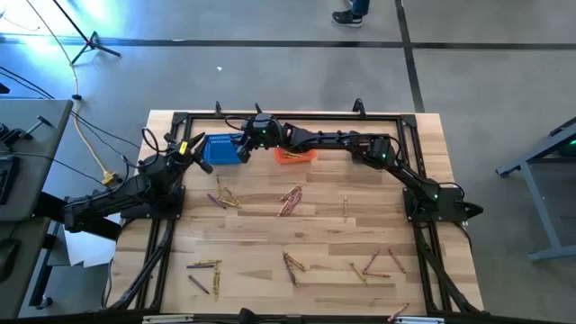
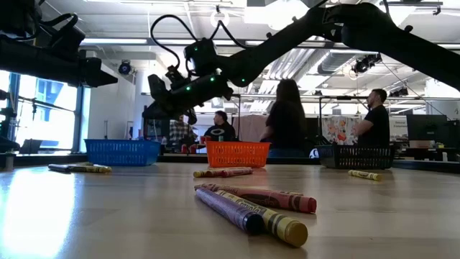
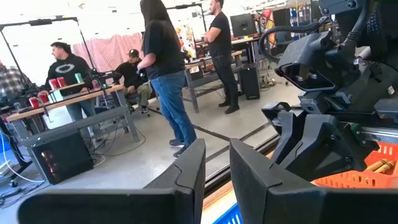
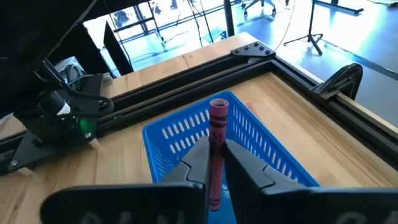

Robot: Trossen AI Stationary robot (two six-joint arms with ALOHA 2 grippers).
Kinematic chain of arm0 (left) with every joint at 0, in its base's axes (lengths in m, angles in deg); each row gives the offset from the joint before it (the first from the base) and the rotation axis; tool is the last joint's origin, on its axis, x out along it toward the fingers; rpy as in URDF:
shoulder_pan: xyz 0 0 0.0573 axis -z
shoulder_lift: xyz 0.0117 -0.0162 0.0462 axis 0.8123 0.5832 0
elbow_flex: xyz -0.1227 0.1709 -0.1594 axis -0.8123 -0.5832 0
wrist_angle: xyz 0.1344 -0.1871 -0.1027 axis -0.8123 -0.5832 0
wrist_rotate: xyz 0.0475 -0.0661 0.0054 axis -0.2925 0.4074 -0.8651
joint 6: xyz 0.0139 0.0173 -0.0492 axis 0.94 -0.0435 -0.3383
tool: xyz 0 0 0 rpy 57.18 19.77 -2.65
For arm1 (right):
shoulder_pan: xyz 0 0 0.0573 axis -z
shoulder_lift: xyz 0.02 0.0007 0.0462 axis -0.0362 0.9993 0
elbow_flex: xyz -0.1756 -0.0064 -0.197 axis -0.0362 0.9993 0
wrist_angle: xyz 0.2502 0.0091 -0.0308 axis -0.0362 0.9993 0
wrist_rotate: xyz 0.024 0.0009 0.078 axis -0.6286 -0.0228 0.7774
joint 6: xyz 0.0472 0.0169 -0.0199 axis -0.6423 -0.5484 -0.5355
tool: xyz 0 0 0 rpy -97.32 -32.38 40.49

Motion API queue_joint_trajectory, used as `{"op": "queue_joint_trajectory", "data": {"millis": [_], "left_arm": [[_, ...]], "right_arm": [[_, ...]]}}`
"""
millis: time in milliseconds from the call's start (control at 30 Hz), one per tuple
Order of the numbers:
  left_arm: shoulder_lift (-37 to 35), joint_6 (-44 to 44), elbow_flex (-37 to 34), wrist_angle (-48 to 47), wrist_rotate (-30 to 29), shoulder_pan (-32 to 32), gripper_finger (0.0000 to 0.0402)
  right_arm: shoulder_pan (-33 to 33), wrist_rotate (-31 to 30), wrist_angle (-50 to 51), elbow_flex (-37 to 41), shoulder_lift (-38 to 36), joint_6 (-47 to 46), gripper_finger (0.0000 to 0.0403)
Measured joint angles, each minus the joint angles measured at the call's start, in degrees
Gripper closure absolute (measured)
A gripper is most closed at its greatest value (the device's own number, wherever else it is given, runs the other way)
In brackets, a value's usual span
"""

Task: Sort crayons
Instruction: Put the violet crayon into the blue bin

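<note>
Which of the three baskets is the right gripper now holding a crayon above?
The blue basket: the right gripper holds a reddish-pink crayon directly above it; the orange basket sits beside it.

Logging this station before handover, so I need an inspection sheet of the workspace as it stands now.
Surface: wooden table inside a black frame, bare between scattered items.
Job's things: crayons lie loose in small clusters across the table; one reddish-pink crayon is between the right end effector's fingers.
Baskets: blue basket and orange basket at the far edge; a black basket shows in the low view.
Clutter: nothing seen.
End effectors: right end effector is over the blue basket, closed on the crayon; left end effector is slightly parted, empty, beside the blue basket.
Cables: yellow cable on the floor beyond the table.
Surroundings: people at benches behind.
</note>
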Motion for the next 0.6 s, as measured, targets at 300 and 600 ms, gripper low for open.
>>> {"op": "queue_joint_trajectory", "data": {"millis": [300, 600], "left_arm": [[0.0, 0.0, 0.0, 0.0, 0.0, 0.0, 0.0342], [0.0, -2.4, 0.0, 0.2, 0.0, 0.0, 0.0342]], "right_arm": [[0.1, 0.0, -3.3, 0.0, 0.0, -0.2, 0.0324], [0.5, 1.1, -2.7, 0.0, -3.3, -4.3, 0.032]]}}
